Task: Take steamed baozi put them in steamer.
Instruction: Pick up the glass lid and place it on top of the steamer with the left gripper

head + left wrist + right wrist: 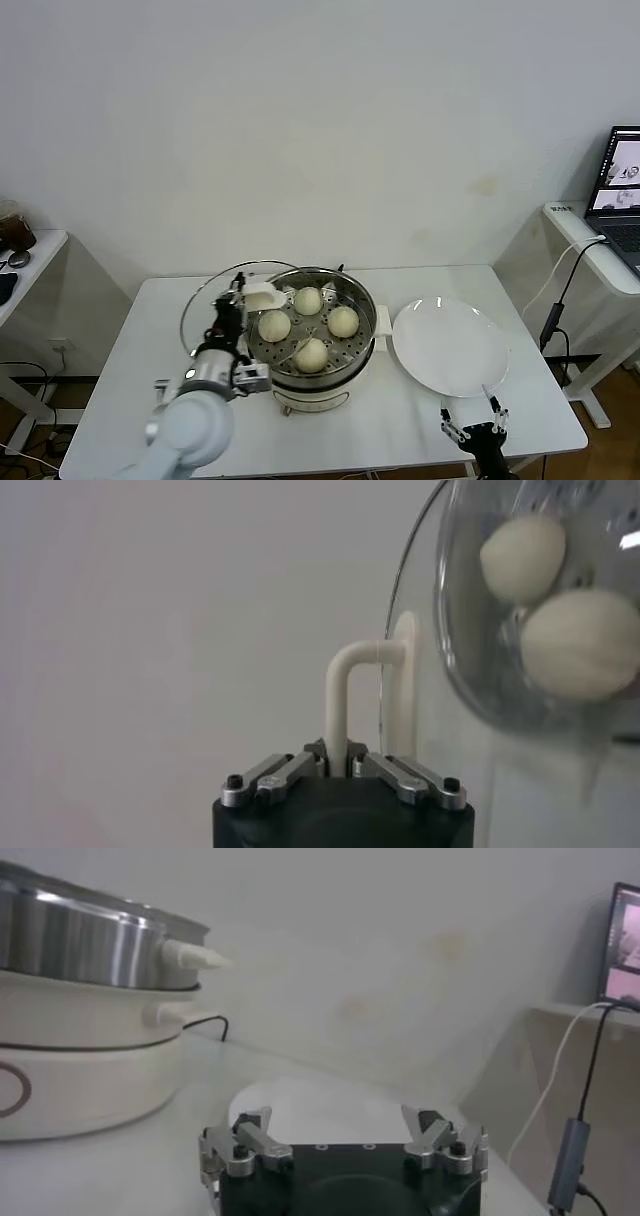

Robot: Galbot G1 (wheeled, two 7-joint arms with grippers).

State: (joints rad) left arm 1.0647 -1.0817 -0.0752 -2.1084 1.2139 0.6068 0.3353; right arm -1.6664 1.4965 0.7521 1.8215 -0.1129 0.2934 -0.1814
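Several cream-white baozi [308, 300] lie on the perforated floor of the shiny steamer [362, 297] at the table's middle. My left gripper [240, 302] is shut on the white handle [338, 695] of the round glass lid [205, 295]. It holds the lid tilted at the steamer's left rim, partly over the pot. Two baozi [580, 645] show through the glass in the left wrist view. My right gripper [474, 428] is open and empty at the table's front edge, below the plate; it also shows in the right wrist view [343, 1133], with the steamer [90, 943] off to one side.
A flat white plate [450, 345] lies empty right of the steamer, also in the right wrist view [330, 1110]. The steamer's cream base [80, 1078] has side handles and a cord. A side table with a laptop [622, 175] and a hanging cable stands far right.
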